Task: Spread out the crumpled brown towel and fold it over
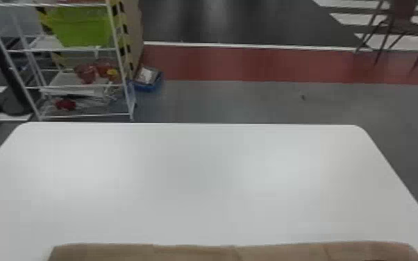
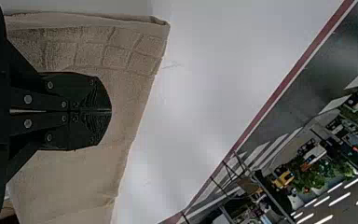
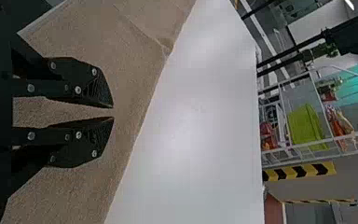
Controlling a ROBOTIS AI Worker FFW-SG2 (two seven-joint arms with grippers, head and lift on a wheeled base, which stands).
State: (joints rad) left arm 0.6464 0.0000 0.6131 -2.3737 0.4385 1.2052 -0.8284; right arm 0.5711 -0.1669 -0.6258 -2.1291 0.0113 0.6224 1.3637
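Risks rumpling towel (image 1: 191,253), lying mostly flat at near side of table (image 1: 198,166), by snagging it with left claw (image 2: 111,111) together or right claw (image 3: 113,112) slightly apart, if lowering too far.

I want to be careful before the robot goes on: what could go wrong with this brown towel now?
The left gripper is closed over the brown towel, so it may push the cloth instead of pinching it. The right gripper is only slightly open and might miss the cloth. The creases near the towel's edge could leave the fold uneven.
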